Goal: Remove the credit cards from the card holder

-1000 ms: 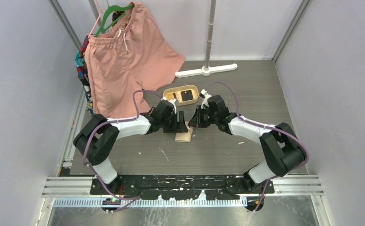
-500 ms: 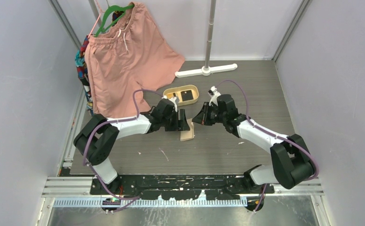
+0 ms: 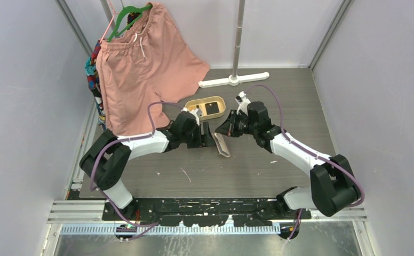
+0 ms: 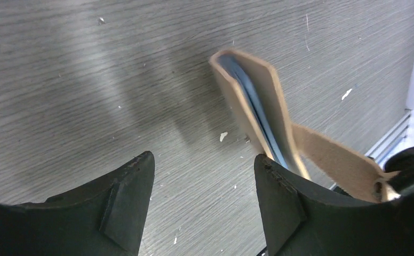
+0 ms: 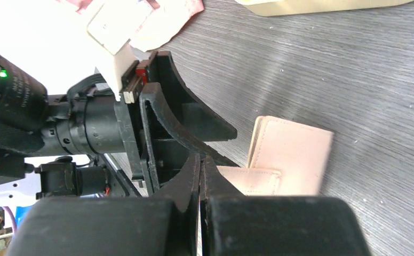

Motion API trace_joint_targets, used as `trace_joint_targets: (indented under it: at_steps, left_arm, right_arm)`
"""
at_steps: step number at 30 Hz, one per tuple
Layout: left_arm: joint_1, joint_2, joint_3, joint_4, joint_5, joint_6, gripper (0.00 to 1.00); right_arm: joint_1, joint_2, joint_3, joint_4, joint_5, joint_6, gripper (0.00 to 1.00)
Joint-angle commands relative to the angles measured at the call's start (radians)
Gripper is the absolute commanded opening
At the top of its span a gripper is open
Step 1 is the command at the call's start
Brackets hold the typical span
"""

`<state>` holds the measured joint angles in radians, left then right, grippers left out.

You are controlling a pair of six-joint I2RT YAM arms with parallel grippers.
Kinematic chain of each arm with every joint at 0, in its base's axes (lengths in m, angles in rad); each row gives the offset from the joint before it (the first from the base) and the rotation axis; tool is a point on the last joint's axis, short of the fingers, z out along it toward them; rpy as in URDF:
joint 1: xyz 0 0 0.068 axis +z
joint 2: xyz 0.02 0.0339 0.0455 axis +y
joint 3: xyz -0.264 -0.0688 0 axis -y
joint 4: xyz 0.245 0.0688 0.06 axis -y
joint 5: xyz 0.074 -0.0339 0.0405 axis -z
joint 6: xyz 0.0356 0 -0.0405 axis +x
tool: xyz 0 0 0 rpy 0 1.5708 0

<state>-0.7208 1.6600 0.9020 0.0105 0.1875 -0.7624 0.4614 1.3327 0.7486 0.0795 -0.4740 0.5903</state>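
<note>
Clamps right gripper [image 5: 200, 160] on snap tab [image 4: 333, 160] of small beige leather folding card holder [image 5: 293, 154], hanging in the air; spreads left gripper [image 4: 204, 160] wide just beside it over grey wood-grain table [image 4: 87, 80].

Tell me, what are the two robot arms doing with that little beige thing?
The right gripper is shut on the snap tab of the card holder, which is a small wallet, and holds it hanging in the air above the table. The left gripper is open right beside it and holds nothing. A blue card sits inside the holder, not yet pulled out. A black card lies in the tan tray behind the arms.
</note>
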Motion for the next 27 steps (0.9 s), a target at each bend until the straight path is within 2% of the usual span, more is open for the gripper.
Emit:
trace_joint_targets:
  at_steps: [1,4,13,18,27]
  left_arm:
    - [0.042,-0.034,-0.072,0.154,0.085,-0.12,0.69]
    - [0.068,-0.021,-0.132,0.293,0.155,-0.21,0.7]
    - [0.067,0.094,-0.213,0.598,0.232,-0.392,0.71]
    - [0.067,0.094,-0.222,0.583,0.217,-0.384,0.71]
    - [0.067,0.073,-0.213,0.518,0.196,-0.356,0.7]
  right_arm:
    - [-0.004,-0.044,0.045,0.039,-0.025,0.008,0.01]
    - [-0.003,-0.051,0.036,0.037,-0.019,0.008,0.01]
    - [-0.003,-0.058,0.012,0.033,0.025,0.012,0.01]
    - [-0.011,-0.093,-0.022,-0.041,0.16,0.006,0.01]
    - [-0.047,-0.188,-0.118,-0.168,0.303,0.008,0.01]
